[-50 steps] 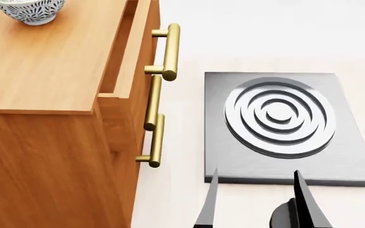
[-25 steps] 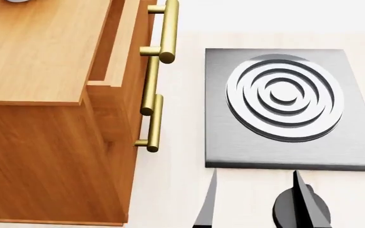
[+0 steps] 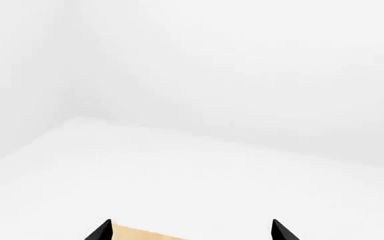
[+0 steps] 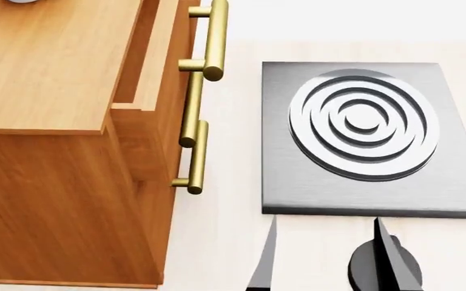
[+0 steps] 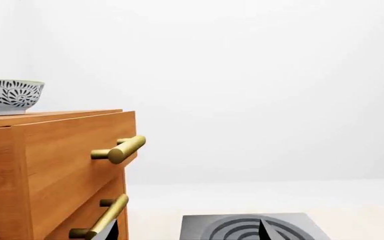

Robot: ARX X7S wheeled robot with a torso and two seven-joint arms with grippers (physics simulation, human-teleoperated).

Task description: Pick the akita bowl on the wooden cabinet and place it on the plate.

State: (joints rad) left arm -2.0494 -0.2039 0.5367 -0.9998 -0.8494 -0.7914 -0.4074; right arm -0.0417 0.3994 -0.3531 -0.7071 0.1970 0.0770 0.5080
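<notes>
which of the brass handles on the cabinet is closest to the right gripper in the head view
The lowest brass handle, on the wooden cabinet. It reaches furthest down the drawer fronts toward the right gripper; the top handle on the pulled-out drawer sits furthest from it.

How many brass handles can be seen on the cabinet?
3 on the wooden cabinet front: top handle, middle handle, bottom handle. Lower ones may be hidden.

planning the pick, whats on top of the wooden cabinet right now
The akita bowl stands on the wooden cabinet top, seen in the right wrist view. The head view cuts off part of that top, showing only a sliver of the bowl; the rest of the top is out of frame.
</notes>
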